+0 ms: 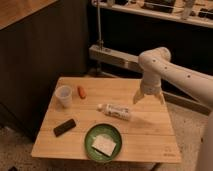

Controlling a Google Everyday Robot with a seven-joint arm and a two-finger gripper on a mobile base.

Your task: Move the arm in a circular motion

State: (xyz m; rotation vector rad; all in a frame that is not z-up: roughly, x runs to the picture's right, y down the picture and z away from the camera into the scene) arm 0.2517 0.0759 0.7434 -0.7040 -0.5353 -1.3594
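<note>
The white arm [172, 75] reaches in from the right, with its rounded joint [155, 59] above the far right part of the wooden table [150, 142]. Its forked gripper [149, 100] points down and hangs over the table's right side, just right of a clear plastic bottle [116, 111] lying on its side. The two fingers are spread apart and hold nothing. The gripper touches no object.
On the table are a clear cup [63, 96], a small orange item [81, 92], a black flat object [65, 127] and a green plate [89, 136] with a white square piece [104, 145]. A metal frame [112, 55] and dark cabinet stand behind.
</note>
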